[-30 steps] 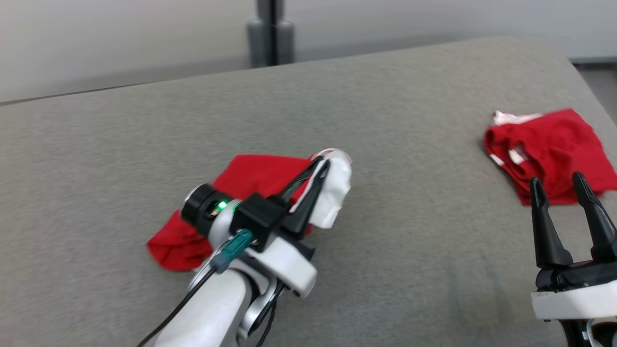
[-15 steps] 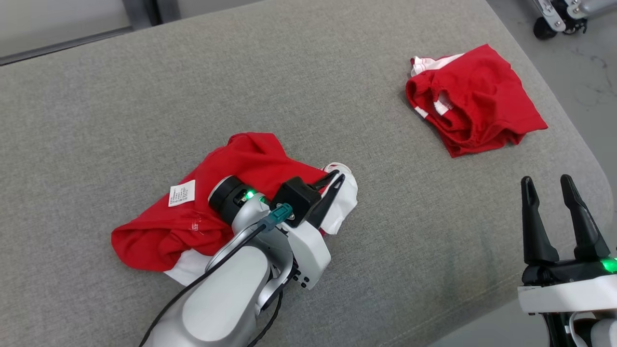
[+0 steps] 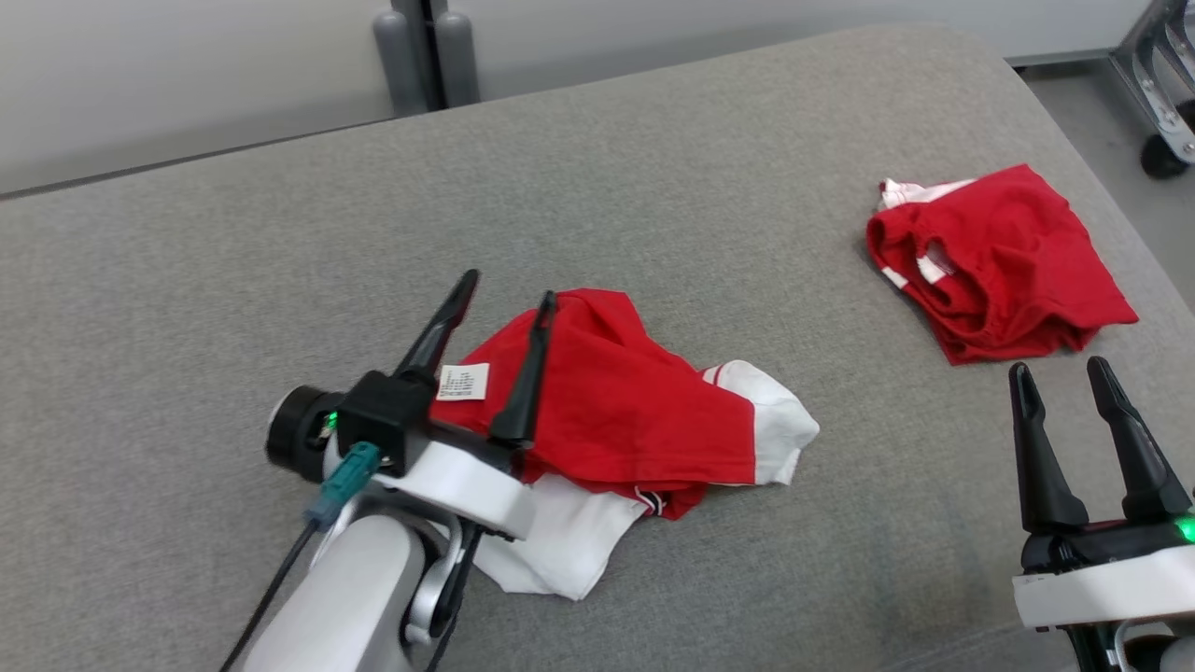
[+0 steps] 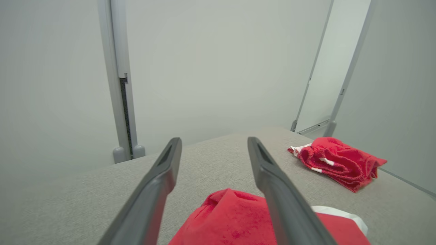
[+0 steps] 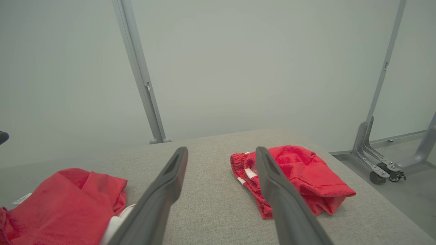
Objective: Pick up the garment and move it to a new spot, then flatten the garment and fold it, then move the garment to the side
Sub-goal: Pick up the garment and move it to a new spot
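Garment: the red and white garment point(image 3: 625, 411) lies loose and crumpled on the near middle of the grey worktop point(image 3: 233, 261). Its label point(image 3: 463, 382) faces up, with white cloth showing at its right end and near edge.
Change: a moment ago the left gripper point(image 3: 509, 287) pinched the garment's white edge. Now its fingers point(image 3: 527, 373) are spread wide with nothing between them, and the cloth has dropped free.
Left gripper: it is over the garment's left part, pointing away from the robot. Whether a finger brushes the cloth cannot be told.
Right gripper point(image 3: 1058, 366): fingers apart and empty as before, at the near right, well apart from the garment.
Other cloth: a bundled red piece point(image 3: 999, 261) lies at the far right, apart.
Meaning: the move to a new spot looks finished. Flattening likely comes next, and both grippers are free for it.
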`<state>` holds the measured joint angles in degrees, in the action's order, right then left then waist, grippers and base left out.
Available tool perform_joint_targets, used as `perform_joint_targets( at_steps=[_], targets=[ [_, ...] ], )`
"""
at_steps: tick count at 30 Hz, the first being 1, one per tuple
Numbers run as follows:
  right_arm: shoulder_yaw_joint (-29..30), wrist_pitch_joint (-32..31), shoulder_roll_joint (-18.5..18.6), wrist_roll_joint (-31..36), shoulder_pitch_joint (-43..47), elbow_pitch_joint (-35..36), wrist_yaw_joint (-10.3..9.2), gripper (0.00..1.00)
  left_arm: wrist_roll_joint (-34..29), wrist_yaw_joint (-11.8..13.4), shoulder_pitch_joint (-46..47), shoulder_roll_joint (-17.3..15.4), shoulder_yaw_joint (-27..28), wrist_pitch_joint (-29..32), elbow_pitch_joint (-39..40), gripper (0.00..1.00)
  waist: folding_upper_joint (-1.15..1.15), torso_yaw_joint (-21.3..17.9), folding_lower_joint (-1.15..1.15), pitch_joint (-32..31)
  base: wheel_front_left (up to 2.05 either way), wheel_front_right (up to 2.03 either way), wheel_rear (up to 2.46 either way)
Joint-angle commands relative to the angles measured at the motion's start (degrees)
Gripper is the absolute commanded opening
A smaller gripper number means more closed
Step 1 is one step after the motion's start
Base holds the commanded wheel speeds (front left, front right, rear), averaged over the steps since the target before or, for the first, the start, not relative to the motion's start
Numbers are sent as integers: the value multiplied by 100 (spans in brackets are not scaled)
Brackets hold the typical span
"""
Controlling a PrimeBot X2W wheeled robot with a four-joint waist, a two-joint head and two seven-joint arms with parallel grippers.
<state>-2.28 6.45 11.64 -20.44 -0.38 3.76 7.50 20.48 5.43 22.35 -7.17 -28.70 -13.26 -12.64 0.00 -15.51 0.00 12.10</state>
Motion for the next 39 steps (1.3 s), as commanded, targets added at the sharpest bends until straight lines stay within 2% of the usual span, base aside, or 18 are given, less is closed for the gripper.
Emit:
perform_joint_targets(
  at_steps=[1,2,11,16,19,24,30,39],
  targets=[
    [31,-58,49,45,86,36,-1,100,59,112,-197,-130,162,-50,88,100,0,325,0,-263,0,0,0],
    [31,-58,49,45,86,36,-1,100,59,112,-197,-130,162,-50,88,100,0,325,0,-263,0,0,0],
    [102,-354,166,94,425,225,-2,100,308,697,-1229,-755,1165,-156,640,100,0,979,0,-607,0,0,0],
    [100,-471,206,78,548,286,-2,100,532,726,-1797,-1014,1578,-178,987,100,0,1233,0,-755,0,0,0],
    [90,-533,211,85,625,309,-2,100,679,630,-2056,-1135,1741,-174,1108,100,0,1309,0,-834,0,0,0],
    [47,-657,252,51,756,300,-2,100,734,532,-2333,-1303,1696,-37,1237,100,0,1332,0,-983,0,0,0],
    [-26,-753,278,22,950,244,-2,100,670,638,-2720,-1388,1590,169,1434,100,0,1256,0,-1239,0,0,0],
    [66,-780,204,72,1066,334,-2,100,632,767,-3013,-1458,1506,351,1745,100,0,1270,0,-1300,0,0,0]
  ],
)
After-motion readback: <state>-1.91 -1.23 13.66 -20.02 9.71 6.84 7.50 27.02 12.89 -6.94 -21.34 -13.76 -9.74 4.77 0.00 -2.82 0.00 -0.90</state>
